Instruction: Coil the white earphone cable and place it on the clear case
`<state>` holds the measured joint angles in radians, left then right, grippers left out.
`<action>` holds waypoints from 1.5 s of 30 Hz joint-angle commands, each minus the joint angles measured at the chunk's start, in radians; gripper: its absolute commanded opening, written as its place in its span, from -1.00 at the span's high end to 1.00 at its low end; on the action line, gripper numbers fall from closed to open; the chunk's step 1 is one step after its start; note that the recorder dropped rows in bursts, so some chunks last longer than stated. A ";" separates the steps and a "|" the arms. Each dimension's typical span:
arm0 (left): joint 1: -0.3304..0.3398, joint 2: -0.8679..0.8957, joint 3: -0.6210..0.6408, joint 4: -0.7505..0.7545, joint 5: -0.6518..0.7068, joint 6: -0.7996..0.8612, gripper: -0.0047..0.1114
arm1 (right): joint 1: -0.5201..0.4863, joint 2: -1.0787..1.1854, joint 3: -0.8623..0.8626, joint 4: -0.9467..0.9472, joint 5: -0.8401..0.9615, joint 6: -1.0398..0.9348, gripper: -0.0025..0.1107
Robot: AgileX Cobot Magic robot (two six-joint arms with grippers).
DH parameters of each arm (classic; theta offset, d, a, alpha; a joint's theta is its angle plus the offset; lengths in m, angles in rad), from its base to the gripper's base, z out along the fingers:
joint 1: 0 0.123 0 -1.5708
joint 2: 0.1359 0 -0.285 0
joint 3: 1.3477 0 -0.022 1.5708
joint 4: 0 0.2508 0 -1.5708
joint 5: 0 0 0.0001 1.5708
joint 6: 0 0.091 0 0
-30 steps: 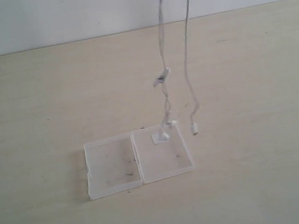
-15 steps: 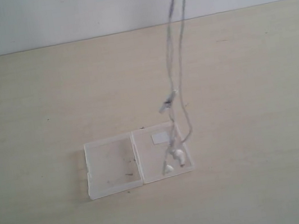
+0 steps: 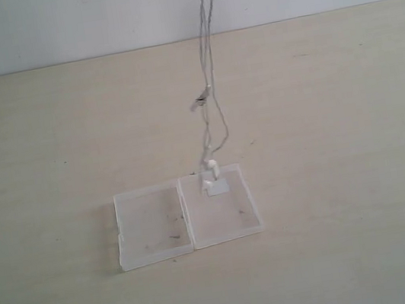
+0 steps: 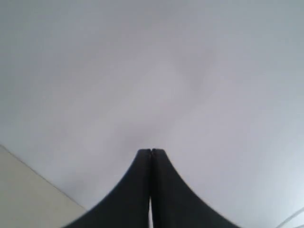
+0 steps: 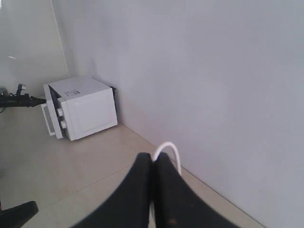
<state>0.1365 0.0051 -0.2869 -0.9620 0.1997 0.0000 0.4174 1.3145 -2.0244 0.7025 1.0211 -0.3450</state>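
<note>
You're dangling the white earphone cable (image 3: pixel 202 99) from above the table, its earbuds (image 3: pixel 210 165) just touching the sticker half of the clear case (image 3: pixel 152 225). The right gripper (image 5: pixel 153 159) is pinching a cable loop. The left gripper (image 4: pixel 151 152) is pressing together, hold unclear. No coil is showing, and lowering is remaining.

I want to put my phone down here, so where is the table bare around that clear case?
Bare table lies left of the clear case, right of it, and along the near edge in front. Crowded: the case's right half, where the earphone cable hangs down with its earbuds by the sticker.
</note>
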 commanded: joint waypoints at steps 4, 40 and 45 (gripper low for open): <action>0.003 0.118 -0.124 -0.656 0.250 0.785 0.92 | 0.002 0.001 -0.007 0.004 0.000 0.000 0.96; -0.321 0.991 -0.170 -0.708 0.457 1.679 0.92 | 0.002 0.001 -0.007 0.004 0.002 0.000 0.96; -0.516 0.989 -0.170 -0.708 0.331 1.670 0.92 | 0.002 0.001 -0.007 0.004 0.002 0.000 0.96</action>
<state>-0.3203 0.9927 -0.4507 -1.6671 0.5690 1.6891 0.4174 1.3145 -2.0244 0.7025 1.0281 -0.3450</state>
